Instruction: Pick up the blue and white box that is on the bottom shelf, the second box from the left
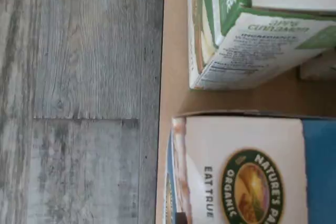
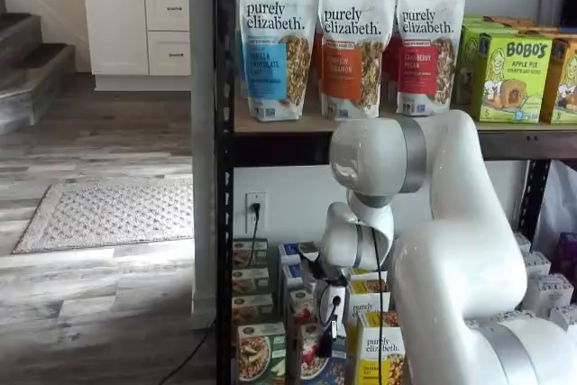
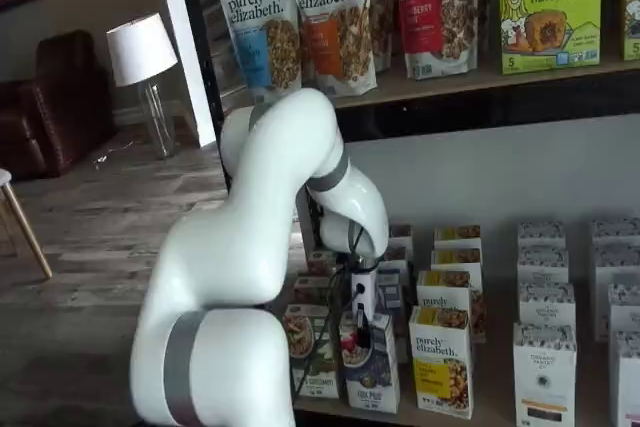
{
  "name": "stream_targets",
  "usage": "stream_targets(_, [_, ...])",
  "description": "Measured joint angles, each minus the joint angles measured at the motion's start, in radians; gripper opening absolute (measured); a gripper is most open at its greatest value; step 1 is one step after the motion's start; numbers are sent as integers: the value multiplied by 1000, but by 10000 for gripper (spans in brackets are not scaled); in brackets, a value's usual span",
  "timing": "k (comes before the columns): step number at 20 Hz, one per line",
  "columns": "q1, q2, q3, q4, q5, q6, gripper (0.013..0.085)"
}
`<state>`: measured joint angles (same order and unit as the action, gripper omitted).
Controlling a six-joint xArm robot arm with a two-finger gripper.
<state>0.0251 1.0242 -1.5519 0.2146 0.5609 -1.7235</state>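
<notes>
On the bottom shelf (image 3: 500, 402), the gripper (image 3: 361, 328) is hanging right over the blue and white box (image 3: 370, 375).
The box is standing upright between a green-fronted carton (image 3: 310, 352) and a yellow carton (image 3: 442, 359); whether the fingers are parted or closed, I cannot tell.
</notes>
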Motion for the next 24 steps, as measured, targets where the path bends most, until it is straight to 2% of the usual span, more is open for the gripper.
stream_targets(7, [7,-17,19,-15,5,19,450])
stream_targets(13, [20,-63,95,-40,-31,51,450])
stream_targets(20, [23,-151,222,11,-63,5,450])
stream_targets(24, [29,-209,314,9,-105,9,450])
